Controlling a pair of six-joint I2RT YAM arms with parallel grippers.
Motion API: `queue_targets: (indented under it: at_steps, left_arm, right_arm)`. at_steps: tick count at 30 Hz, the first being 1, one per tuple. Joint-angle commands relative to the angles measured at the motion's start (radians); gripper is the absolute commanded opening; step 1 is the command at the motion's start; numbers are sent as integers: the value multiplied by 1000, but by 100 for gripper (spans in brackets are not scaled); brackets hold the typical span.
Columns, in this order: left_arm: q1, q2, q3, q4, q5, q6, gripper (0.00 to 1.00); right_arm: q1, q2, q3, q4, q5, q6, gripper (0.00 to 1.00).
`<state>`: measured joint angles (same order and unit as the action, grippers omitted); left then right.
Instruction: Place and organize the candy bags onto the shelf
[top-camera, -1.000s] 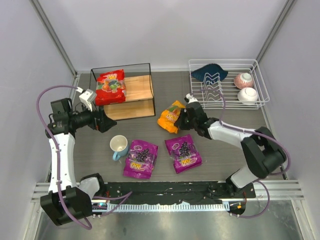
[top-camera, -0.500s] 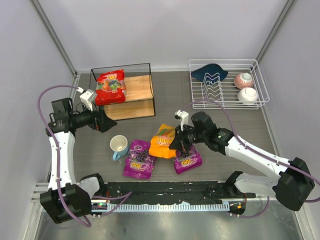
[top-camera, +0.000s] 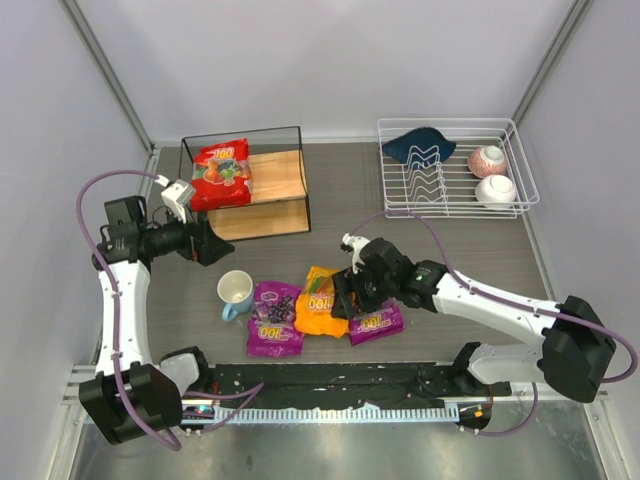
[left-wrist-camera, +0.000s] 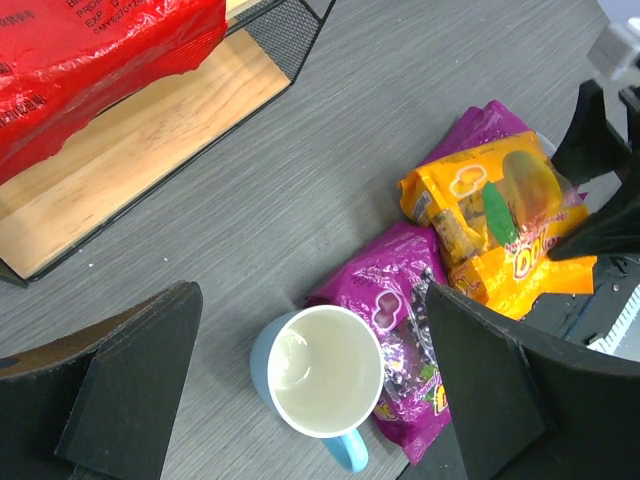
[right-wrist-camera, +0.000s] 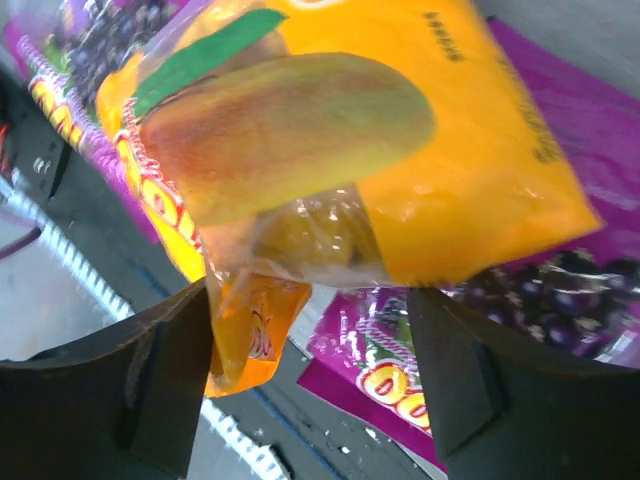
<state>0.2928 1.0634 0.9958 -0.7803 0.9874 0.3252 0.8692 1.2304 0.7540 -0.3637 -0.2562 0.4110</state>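
Orange-yellow candy bag (top-camera: 318, 313) between purple bags (top-camera: 272, 322), right fingers (right-wrist-camera: 130, 400) parted around it, left fingers (left-wrist-camera: 110, 400) wide

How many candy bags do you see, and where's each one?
4. The red bag lies on the shelf, at its left end. The orange-yellow bag lies on the table between the left purple bag, beside the blue mug, and the right purple bag, overlapping both.

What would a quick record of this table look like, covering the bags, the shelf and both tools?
On shelf: red bag
On table: orange bag, between left purple bag and right purple bag, touching both; mug nearby
Left tool: open, empty, near shelf
Right tool: open, over orange bag
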Motion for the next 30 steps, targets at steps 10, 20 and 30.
queue_targets:
  at_steps: [10,20,30]
  left_arm:
    - [-3,24,7,-7,33,28,100]
    - [-1,44,14,-2,42,31,100]
    - [-1,52,12,-11,30,49,100]
  right_arm:
    - [-13,-101,133,-21,379,236,83]
    - [-15,50,160,35,362,287,86]
    - [-15,139,142,-7,437,267,66]
